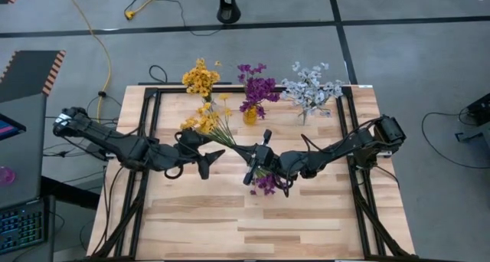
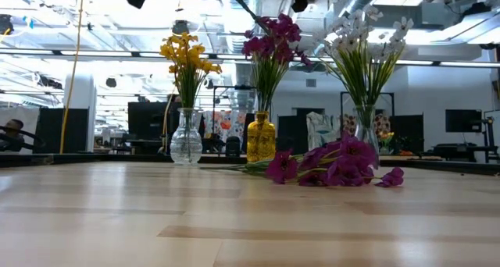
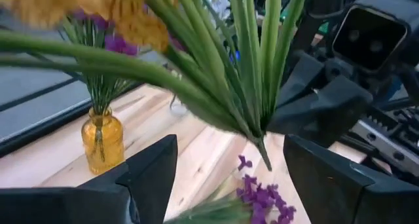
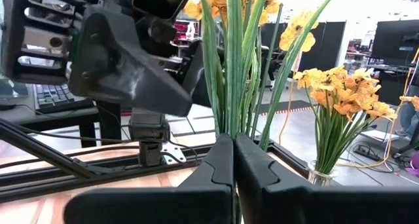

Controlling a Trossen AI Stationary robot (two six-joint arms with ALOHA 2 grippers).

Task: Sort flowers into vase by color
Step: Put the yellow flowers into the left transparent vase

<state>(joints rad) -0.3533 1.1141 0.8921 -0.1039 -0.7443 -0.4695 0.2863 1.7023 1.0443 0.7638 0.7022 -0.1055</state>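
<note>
In the high view, three vases stand in a row at the far edge of the counter. The amber vase with purple flowers is in the middle. A vase with yellow flowers stands to its left, and one with white flowers to its right. A yellow sprig is in the air just in front of the amber vase, a little to its left. The left tool is open, close to the stem end. The right tool is closed on the stem end. A purple sprig lies on the counter, in front of the amber vase, under the right tool.

In the low view, the purple sprig lies flat, in front and to the right of the amber vase. The clear vase is left of it.

In the left wrist view, the two fingers are wide apart. The green stems pass above them without touching. The amber vase stands behind.

In the right wrist view, the fingers press together on the stems. The left arm is just beside them.
</note>
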